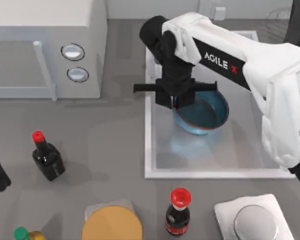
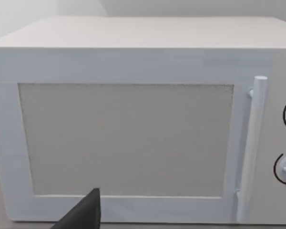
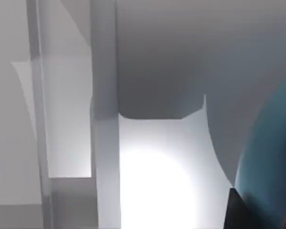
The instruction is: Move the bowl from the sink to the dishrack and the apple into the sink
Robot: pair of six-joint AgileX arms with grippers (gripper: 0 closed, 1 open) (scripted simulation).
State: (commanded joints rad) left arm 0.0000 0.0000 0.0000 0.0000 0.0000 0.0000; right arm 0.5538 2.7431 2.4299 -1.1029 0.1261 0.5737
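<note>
The right arm (image 1: 250, 65) wears blocky white shells with "AGILE X" lettered in white on a black band, the X red; its wrist and right claw (image 1: 176, 100) are black.

Bowl (image 1: 202, 114) in the sink (image 1: 151, 150), microwave (image 1: 45, 45) left, right tool (image 1: 176, 102) over the bowl's left edge.

— Bright or dim?
— Bright, lit softly from overhead. Faint grey shadows on the table (image 1: 115, 130), one just right of the dark bottle (image 1: 47, 160).
— Any glare?
— Pale glow on the floor of the sink (image 1: 190, 174) just beside the glossy bowl (image 1: 210, 112); same white patch, stronger, in the right wrist view. Flat, even light across the microwave (image 2: 124, 138) door.
</note>
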